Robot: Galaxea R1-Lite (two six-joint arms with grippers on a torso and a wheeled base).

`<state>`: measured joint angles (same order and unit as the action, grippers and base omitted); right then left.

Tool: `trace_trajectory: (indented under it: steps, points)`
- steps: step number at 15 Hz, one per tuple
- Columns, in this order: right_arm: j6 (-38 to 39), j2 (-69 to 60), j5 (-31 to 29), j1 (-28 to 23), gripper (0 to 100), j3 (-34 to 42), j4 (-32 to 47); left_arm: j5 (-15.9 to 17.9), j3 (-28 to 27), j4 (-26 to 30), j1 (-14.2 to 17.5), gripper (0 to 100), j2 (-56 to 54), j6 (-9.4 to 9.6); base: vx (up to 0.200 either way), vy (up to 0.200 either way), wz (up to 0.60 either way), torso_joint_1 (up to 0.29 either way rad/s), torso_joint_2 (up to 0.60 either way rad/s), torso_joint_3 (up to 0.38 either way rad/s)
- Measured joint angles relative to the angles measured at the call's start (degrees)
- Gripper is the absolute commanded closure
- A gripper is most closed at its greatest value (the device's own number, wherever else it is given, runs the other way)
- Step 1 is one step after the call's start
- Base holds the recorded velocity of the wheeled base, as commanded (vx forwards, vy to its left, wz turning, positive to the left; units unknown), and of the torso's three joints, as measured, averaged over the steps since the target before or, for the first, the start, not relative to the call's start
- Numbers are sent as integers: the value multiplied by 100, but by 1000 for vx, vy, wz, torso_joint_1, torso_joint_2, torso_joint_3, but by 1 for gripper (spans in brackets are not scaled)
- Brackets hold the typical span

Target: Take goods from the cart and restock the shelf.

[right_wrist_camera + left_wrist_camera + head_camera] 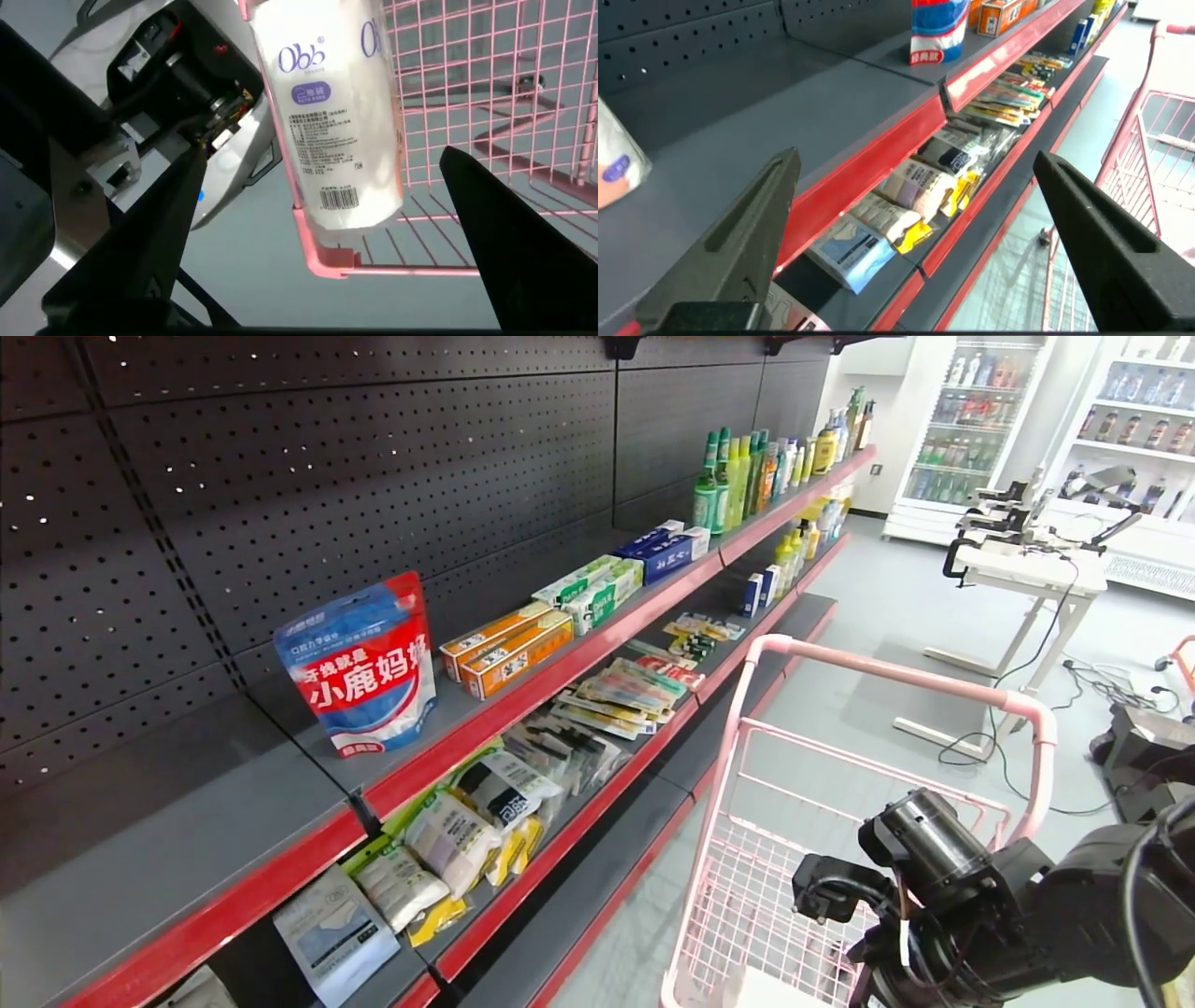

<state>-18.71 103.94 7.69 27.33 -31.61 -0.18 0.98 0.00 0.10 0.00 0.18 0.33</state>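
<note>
While pink cart (420, 272) holds white bottle (327, 103), right gripper (320, 154) spread

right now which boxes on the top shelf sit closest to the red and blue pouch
The orange boxes, beside the pouch; green-white boxes and blue boxes lie farther along.

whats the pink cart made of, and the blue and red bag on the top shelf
Cart: thin wire grid on a tube frame, probably metal under a smooth pink coating. Bag: looks like glossy plastic film, judging by its soft creases and the sheen on its printed front.
</note>
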Motion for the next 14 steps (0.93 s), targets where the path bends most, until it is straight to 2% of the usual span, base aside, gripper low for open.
trace_trajectory:
  steps: [7,14]
  points:
    - [7,30,27,240,0,-152,-4,0,0,0,0,0,0,0,0,0,0,-156,352,191]
    - [11,193,38,299,0,-174,-17,-2,0,0,0,0,0,0,0,0,0,-11,27,16]
